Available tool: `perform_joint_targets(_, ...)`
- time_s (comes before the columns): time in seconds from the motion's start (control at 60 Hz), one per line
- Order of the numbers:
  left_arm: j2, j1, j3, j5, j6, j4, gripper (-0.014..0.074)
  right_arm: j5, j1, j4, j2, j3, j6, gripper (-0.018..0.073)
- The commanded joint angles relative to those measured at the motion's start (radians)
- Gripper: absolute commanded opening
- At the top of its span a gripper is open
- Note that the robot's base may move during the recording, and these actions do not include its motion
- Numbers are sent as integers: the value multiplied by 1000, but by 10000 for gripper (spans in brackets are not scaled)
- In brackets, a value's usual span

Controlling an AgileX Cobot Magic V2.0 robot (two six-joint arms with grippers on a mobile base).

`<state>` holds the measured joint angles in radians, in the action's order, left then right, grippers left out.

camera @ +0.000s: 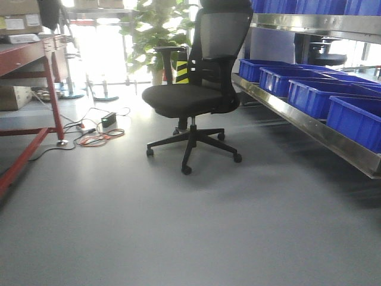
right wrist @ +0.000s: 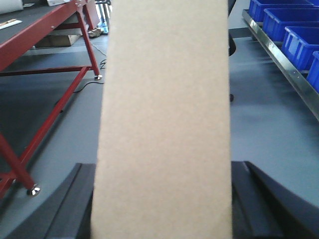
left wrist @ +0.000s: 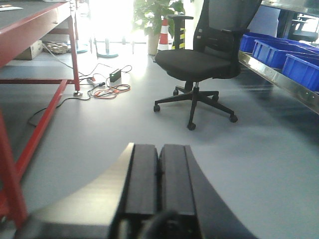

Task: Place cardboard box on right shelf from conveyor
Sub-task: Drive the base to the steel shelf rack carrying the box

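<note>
The tan cardboard box (right wrist: 164,119) fills the middle of the right wrist view, standing up between the dark fingers (right wrist: 79,199). My right gripper (right wrist: 164,167) is shut on it, above the grey floor. My left gripper (left wrist: 159,149) is shut with its pads pressed together and nothing between them, also over the floor. The right shelf shows as a shiny steel rail (camera: 309,128) low along the right side, also seen as the same rail (right wrist: 279,55) in the right wrist view. The conveyor with its red frame (camera: 24,56) and dark belt (left wrist: 25,9) stands at the left.
A black office chair (camera: 196,89) stands on the floor ahead, between conveyor and shelf. Blue bins (camera: 315,95) line the shelf. Cables and a power adapter (camera: 101,128) lie near the conveyor leg. A plant (camera: 155,30) and a striped cone (camera: 181,71) stand behind.
</note>
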<state>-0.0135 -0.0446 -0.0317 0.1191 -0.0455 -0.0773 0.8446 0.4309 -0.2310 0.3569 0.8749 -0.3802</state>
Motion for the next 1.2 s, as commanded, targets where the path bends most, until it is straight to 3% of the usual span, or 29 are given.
perform_joint_targets(0.0,-15,-8,-10,-86,0,-6,-116,-101,-4,-26,13,25,11,158)
perform_joint_targets(1.183,-15,-6,-10,-86,0,-6,-116,-102,-4,-26,13,25,11,158)
